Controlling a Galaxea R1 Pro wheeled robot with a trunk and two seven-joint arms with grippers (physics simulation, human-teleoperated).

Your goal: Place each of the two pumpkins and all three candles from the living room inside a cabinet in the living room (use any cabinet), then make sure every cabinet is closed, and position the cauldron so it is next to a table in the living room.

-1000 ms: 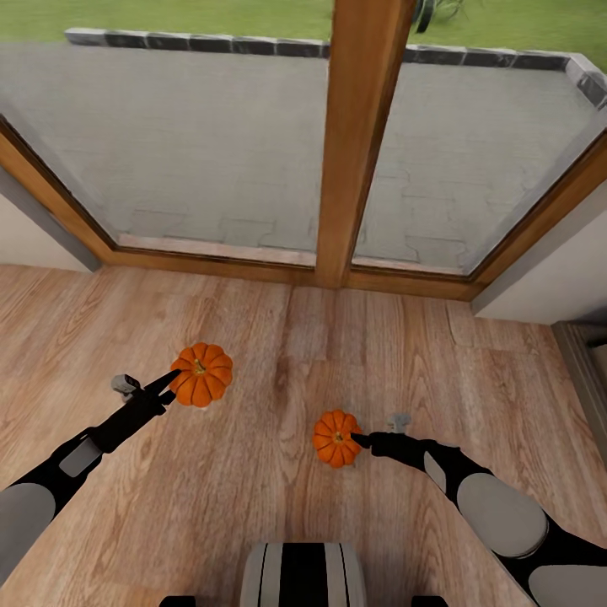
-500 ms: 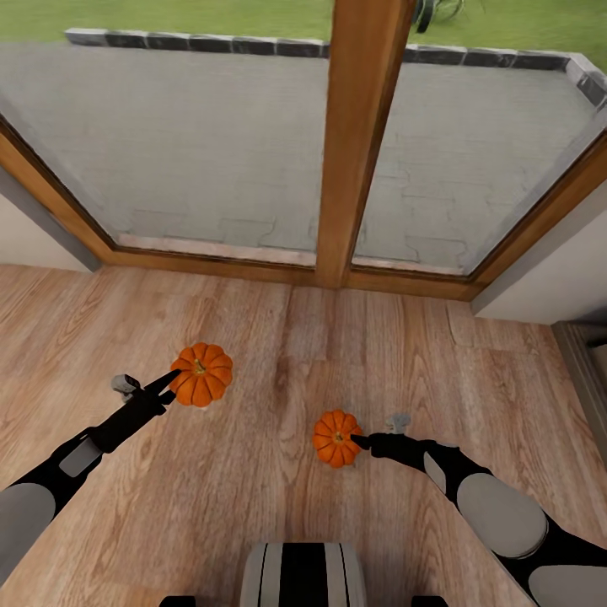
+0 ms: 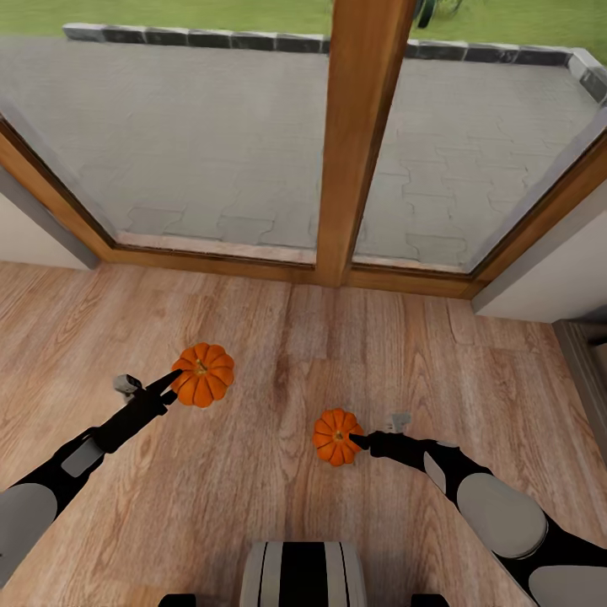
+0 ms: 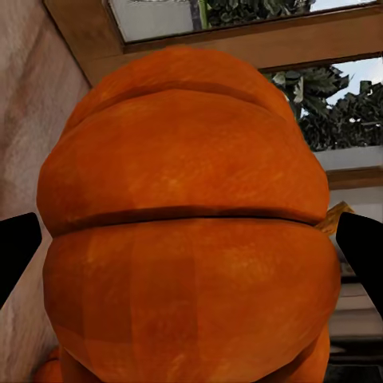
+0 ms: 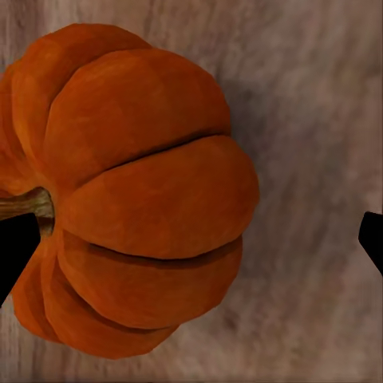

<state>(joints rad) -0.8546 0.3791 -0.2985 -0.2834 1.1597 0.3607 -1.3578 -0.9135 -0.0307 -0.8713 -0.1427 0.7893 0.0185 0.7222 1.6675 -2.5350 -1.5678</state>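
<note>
Fingers [image 4: 17, 255] sitting apart, straddling left pumpkin [image 3: 202, 374] at 10 o'clock; right gripper [image 3: 361, 440] open beside right pumpkin [image 3: 335, 437] at 12. I'm holding the left one off the floor.

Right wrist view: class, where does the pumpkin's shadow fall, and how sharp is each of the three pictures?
Right wrist view: the pumpkin throws a soft dark shadow on the wooden floor beside it; the floor grain looks smeared. Left wrist view: the other pumpkin sits very close, its edges soft. Head view: fairly sharp, with straight window frames slanting outward from wide-angle distortion.
</note>
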